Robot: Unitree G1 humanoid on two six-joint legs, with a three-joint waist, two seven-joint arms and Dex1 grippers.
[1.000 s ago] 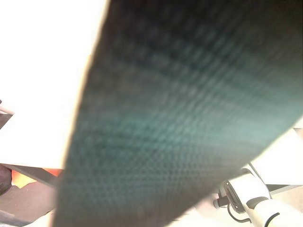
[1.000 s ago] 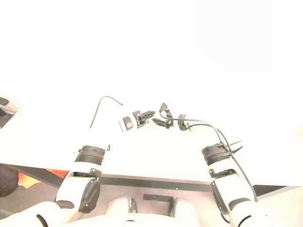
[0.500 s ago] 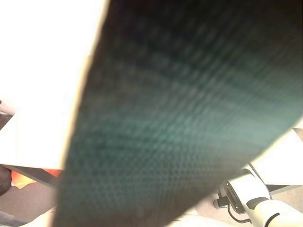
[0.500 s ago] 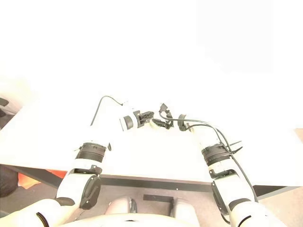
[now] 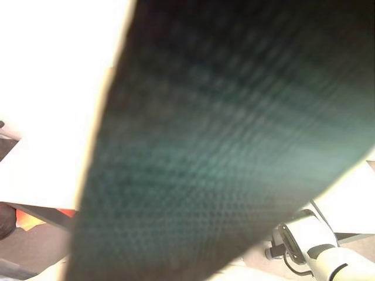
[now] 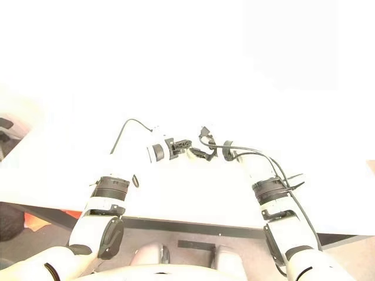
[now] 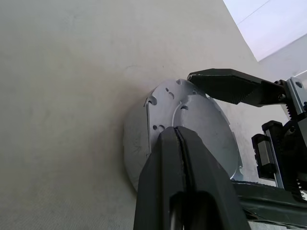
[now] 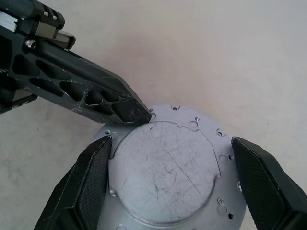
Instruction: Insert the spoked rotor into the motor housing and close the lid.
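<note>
Motor housing (image 8: 168, 177) — scratched silver disc w/ lid on, left hand (image 7: 180, 143) closed, right hand (image 8: 168, 163) open astride.

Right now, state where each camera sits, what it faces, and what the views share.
Left eye: on the head; a dark band close to it.
Right eye: on the head, looking down at the white table and both forearms.
Left wrist: along the shut left gripper to the motor housing.
Right wrist: its open right gripper straddles it.
Shared: the housing.
</note>
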